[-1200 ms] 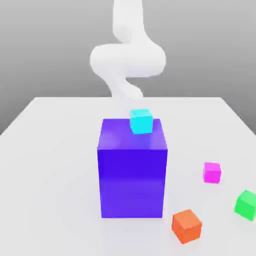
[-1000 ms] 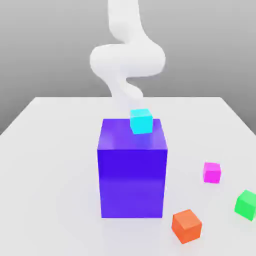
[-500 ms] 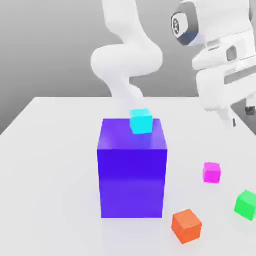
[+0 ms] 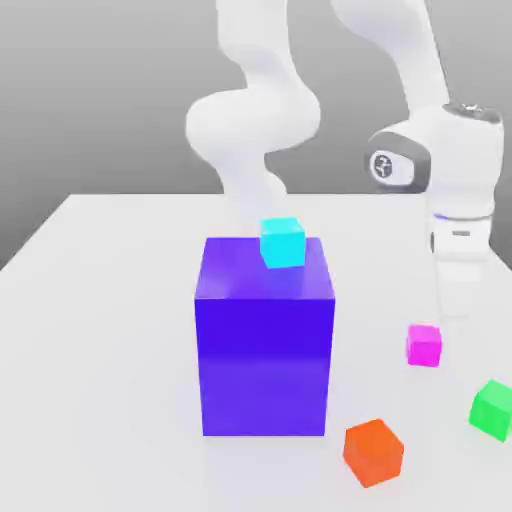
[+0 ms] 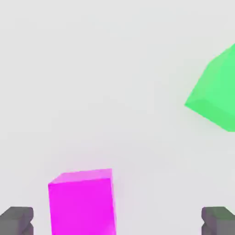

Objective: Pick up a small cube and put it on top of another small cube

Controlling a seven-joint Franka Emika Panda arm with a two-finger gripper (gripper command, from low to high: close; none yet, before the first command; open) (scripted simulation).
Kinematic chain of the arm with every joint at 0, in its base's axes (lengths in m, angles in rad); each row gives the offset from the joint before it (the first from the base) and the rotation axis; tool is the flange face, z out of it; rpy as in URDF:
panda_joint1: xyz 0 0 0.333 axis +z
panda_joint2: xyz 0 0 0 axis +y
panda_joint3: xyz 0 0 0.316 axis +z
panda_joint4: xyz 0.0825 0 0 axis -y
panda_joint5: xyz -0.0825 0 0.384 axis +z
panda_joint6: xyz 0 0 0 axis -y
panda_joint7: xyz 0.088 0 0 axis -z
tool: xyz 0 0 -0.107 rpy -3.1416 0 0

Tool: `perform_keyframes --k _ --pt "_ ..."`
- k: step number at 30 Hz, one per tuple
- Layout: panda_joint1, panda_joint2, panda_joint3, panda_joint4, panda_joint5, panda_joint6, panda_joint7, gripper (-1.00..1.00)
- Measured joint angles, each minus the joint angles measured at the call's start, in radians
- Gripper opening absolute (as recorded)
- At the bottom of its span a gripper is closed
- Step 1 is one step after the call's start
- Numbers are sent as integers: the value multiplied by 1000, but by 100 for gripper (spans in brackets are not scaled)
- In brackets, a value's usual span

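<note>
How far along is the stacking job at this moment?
Done: nothing stacked; the magenta cube sits on the table, apart from the orange cube and green cube. In hand: the open gripper hangs over the magenta cube, holding nothing. Left: grasp, lift, and place it on another small cube.

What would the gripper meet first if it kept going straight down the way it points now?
Probably the magenta cube: it lies between the open gripper's fingertips, nearer one of them. The gripper is not centred, so that fingertip may clip the cube or the table.
</note>
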Motion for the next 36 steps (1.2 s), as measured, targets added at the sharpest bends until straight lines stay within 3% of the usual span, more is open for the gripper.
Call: perform_keyframes --k 6,10,11,20,29,36 --pt "53 145 -109 26 -184 114 121 0" --pt "135 246 -202 43 -237 196 166 0" --pt "153 270 -219 46 -240 215 171 -100" --pt "134 239 -201 42 -236 189 165 -100" --pt "85 20 -93 -4 -31 15 17 -100" --pt "41 53 -138 177 -64 -133 -188 -100"
